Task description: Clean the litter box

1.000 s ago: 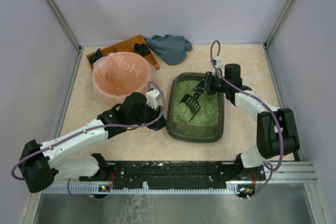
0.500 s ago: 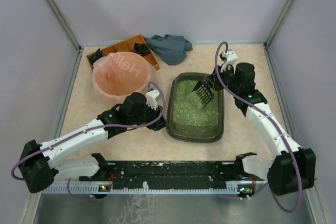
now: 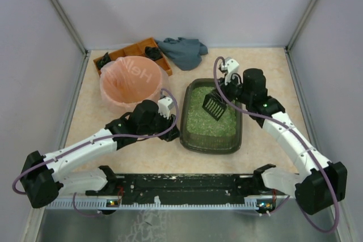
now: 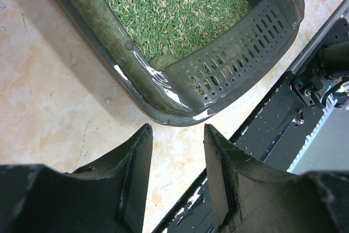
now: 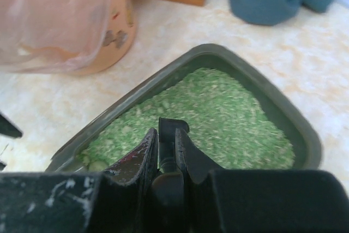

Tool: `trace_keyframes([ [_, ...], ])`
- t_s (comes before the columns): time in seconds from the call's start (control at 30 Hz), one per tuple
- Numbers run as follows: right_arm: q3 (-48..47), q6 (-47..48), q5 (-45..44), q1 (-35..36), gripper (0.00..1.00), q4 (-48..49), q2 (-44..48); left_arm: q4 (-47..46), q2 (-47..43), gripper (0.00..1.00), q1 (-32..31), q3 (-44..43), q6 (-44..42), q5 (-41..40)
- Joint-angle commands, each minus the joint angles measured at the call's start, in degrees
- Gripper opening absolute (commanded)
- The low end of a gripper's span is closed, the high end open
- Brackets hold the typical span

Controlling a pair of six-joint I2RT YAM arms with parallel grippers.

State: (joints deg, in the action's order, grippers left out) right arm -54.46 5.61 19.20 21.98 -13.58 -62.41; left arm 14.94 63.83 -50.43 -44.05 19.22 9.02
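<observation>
Raised and turned since a moment ago, the right gripper [image 5: 166,141] is clamped on the handle of a black slotted scoop [image 3: 214,104], whose head hangs over the far end of the litter box [image 3: 211,144] mid-table. The left gripper [image 4: 175,135] sits with jaws parted and empty, just beside the box's near-left corner. Behind stand a pink-bagged bin [image 3: 133,80], an orange tray [image 3: 136,49] and a blue cloth [image 3: 182,51].

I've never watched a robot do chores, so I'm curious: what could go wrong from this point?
The right gripper pinches the scoop by its handle; it could twist or slip while digging. The left gripper is open beside the litter box, not holding it, so the box might slide. Granules could spill on the way to the pink bin.
</observation>
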Motion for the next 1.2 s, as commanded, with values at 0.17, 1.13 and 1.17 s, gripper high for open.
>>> trace_keyframes([
  [0.17,-0.77,1.46,15.67,0.34,0.00,2.35,-6.43,-0.93,-0.33,0.49,-0.20,-0.42,-0.32,0.20],
  [1.13,4.94,-12.06,20.56,5.23,0.00,-0.28,-29.18,-0.73,-0.26,0.49,-0.20,-0.74,-0.91,0.50],
  [1.17,5.16,-13.73,21.42,5.00,0.00,0.58,-29.70,-0.70,-0.39,0.49,-0.22,-0.74,-0.79,0.39],
])
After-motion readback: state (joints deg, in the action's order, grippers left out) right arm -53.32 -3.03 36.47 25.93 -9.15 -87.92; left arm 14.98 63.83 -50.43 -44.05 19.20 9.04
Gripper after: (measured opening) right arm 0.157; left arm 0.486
